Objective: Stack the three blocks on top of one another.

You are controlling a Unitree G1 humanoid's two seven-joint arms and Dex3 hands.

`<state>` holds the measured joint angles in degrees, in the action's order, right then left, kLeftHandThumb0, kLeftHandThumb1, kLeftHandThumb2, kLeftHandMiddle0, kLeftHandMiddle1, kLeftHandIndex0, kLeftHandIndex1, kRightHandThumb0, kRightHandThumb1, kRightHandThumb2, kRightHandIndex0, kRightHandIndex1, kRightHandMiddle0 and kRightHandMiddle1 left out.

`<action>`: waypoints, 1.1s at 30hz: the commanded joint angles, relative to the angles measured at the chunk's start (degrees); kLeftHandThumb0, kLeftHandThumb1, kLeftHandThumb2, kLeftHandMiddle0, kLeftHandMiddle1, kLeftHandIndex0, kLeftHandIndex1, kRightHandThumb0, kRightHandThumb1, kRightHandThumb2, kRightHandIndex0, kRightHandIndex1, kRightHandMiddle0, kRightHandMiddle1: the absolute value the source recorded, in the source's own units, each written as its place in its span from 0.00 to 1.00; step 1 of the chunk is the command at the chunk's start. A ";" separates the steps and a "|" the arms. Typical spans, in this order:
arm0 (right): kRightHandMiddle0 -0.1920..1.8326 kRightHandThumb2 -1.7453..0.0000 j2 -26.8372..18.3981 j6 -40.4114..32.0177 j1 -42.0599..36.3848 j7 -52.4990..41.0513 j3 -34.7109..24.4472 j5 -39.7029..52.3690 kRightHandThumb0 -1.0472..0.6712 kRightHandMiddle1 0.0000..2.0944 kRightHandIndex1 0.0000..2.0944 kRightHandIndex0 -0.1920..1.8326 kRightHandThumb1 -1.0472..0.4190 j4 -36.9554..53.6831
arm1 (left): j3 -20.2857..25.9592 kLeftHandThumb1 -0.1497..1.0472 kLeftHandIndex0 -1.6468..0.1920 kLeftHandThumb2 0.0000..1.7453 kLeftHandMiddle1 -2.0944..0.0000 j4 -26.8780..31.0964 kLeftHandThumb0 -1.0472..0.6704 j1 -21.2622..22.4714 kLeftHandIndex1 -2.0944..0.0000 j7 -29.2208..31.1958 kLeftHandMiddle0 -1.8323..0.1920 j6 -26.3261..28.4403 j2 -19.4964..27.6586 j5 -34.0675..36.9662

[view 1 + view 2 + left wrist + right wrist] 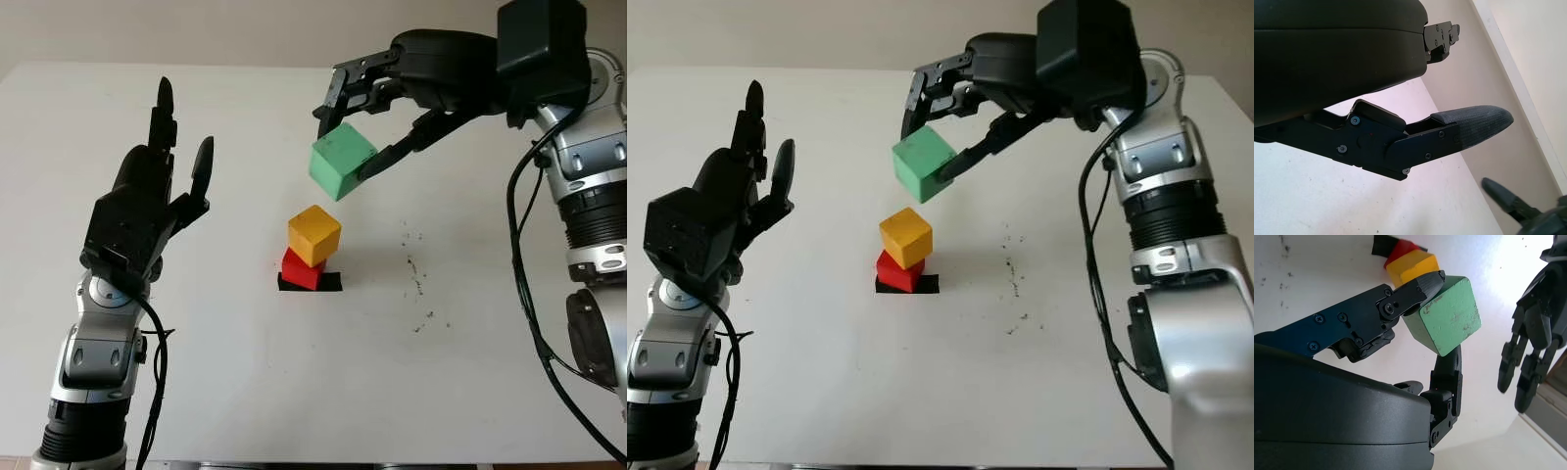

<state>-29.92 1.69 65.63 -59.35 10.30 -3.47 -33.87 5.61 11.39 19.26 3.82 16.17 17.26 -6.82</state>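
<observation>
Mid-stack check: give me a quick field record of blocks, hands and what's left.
green block: held in the air by the right hand, above and a little beyond the stack, tilted
yellow block: on top of the red block, turned a little askew
red block: on the black patch on the table
left hand: open, raised above the table off to the left of the stack, holding nothing
stack so far: two of three
remaining: set the green block on the yellow one

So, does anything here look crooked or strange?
Yes. The yellow block sits twisted on the red block, its corners overhanging. The right hand holds the green block tilted above them. Dark specks dot the table.
</observation>
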 commanded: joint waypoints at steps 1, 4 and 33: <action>0.30 0.97 1.11 -1.28 0.37 -0.25 0.33 0.35 0.32 0.70 0.03 0.27 0.10 -0.31 | 0.51 1.00 1.00 0.42 1.00 -0.41 0.13 0.00 1.00 -0.27 1.00 -0.68 0.02 0.03; 0.31 0.97 2.39 -3.04 -0.18 -0.23 1.14 0.07 0.32 0.70 0.03 0.28 0.10 -0.88 | 0.49 1.00 1.00 0.42 1.00 -0.68 0.12 0.48 1.00 -0.36 1.00 -0.60 -0.10 0.13; 0.31 0.97 5.91 1.78 -4.79 4.05 1.78 -1.21 0.31 0.68 0.02 0.25 0.09 -5.57 | 0.43 1.00 1.00 0.42 1.00 -0.70 0.13 0.24 1.00 0.05 1.00 -1.21 0.17 0.07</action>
<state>-24.31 2.64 61.08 -55.48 12.00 -4.34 -38.53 5.69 11.02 19.27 3.70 15.71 17.20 -7.04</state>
